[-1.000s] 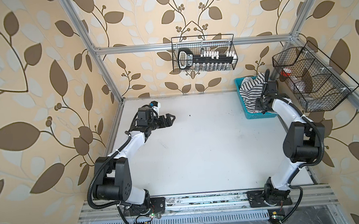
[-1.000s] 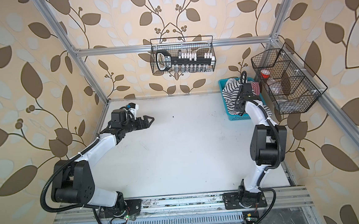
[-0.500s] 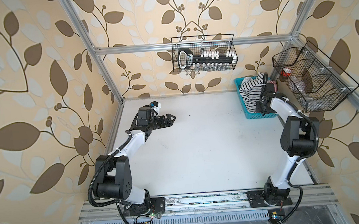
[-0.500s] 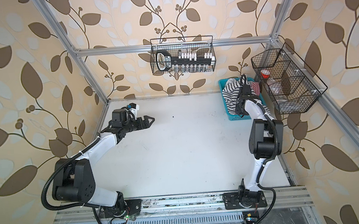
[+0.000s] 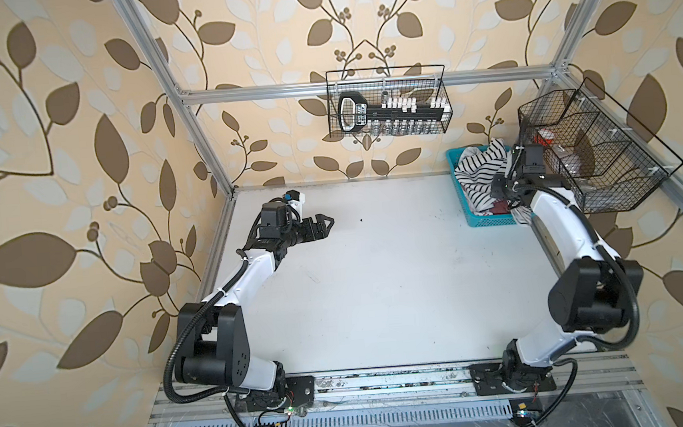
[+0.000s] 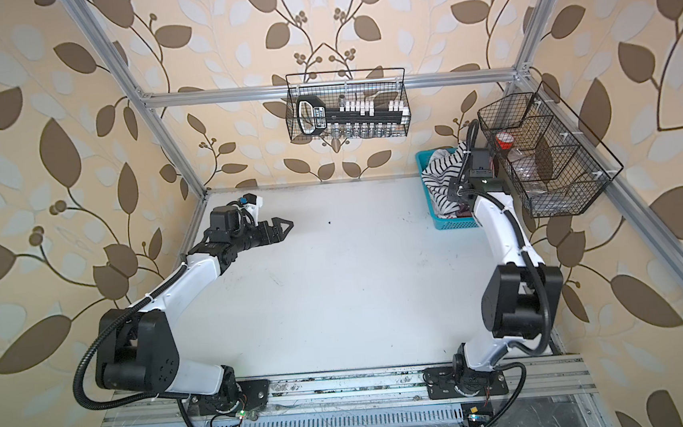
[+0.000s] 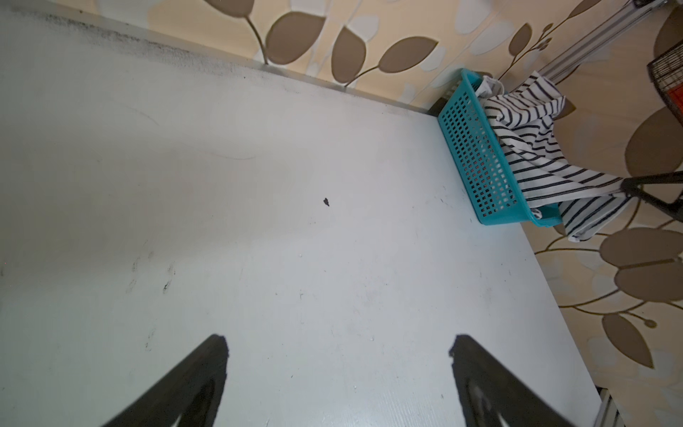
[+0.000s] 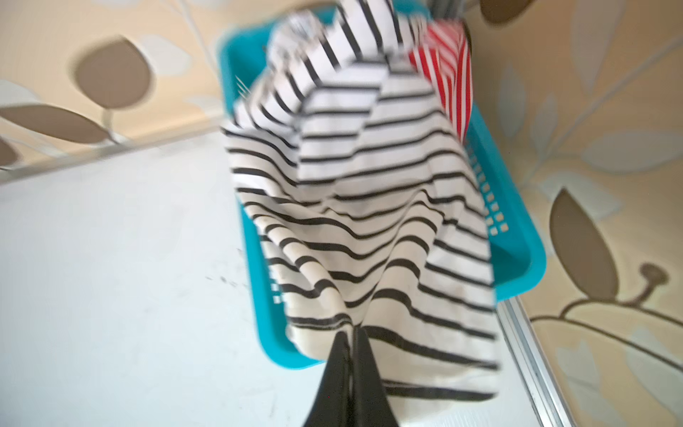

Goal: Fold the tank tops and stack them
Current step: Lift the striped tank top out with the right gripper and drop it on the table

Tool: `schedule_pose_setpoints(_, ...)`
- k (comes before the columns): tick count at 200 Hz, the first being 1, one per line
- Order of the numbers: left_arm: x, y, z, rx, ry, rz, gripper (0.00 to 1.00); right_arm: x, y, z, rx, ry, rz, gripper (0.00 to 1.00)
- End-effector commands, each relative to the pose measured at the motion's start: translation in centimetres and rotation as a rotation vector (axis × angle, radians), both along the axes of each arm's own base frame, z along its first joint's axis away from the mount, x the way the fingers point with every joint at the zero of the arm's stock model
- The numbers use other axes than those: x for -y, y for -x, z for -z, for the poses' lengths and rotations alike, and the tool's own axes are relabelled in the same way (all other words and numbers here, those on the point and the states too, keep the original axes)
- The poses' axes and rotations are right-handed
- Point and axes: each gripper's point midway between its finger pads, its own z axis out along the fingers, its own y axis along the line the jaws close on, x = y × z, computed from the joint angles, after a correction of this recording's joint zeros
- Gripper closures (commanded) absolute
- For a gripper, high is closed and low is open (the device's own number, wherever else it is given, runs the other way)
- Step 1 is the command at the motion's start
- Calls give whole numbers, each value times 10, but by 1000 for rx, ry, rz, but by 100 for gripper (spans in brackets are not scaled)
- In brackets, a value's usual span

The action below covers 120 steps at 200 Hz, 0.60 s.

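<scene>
The black-striped tank top [image 5: 479, 172] [image 6: 440, 178] lies heaped in a teal basket [image 5: 487, 222] at the table's back right corner, spilling over its rim. My right gripper [image 8: 351, 330] is shut on a fold of this tank top [image 8: 369, 207], and the cloth hangs stretched up from the basket [image 8: 517, 244]. Behind it a red-striped tank top [image 8: 445, 68] shows in the same basket. My left gripper [image 5: 328, 220] [image 7: 338, 342] hovers open and empty over the bare table at the back left, far from the basket [image 7: 475, 148].
A black wire basket [image 5: 388, 108] of small items hangs on the back wall. A second wire basket [image 5: 591, 153] hangs on the right wall just above my right wrist. Aluminium frame posts stand at the corners of the white table [image 5: 379, 286].
My right gripper has shut on the black-striped tank top and risen a little with the cloth. The left arm has stayed still.
</scene>
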Motion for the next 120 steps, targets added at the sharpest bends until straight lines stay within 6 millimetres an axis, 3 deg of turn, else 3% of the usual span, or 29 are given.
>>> schedule_pose_setpoints(1,6,6,-45,127,43,6,3,-38,9,-46,117,15,-125,100)
schedule_pose_setpoints(33,9,19,-78,191,85,1,3,-86,33,-122,307,3,-249,100)
schedule_pose_setpoints(74,4,52,-125,300,90,-27,3,-146,78,-210,513,-48,-450,100)
schedule_pose_setpoints(99,-2,73,-151,361,93,-49,2,-175,103,-240,580,-132,-584,100)
schedule_pose_setpoints(120,-5,89,-168,397,104,-59,2,-198,118,-249,602,-183,-679,100)
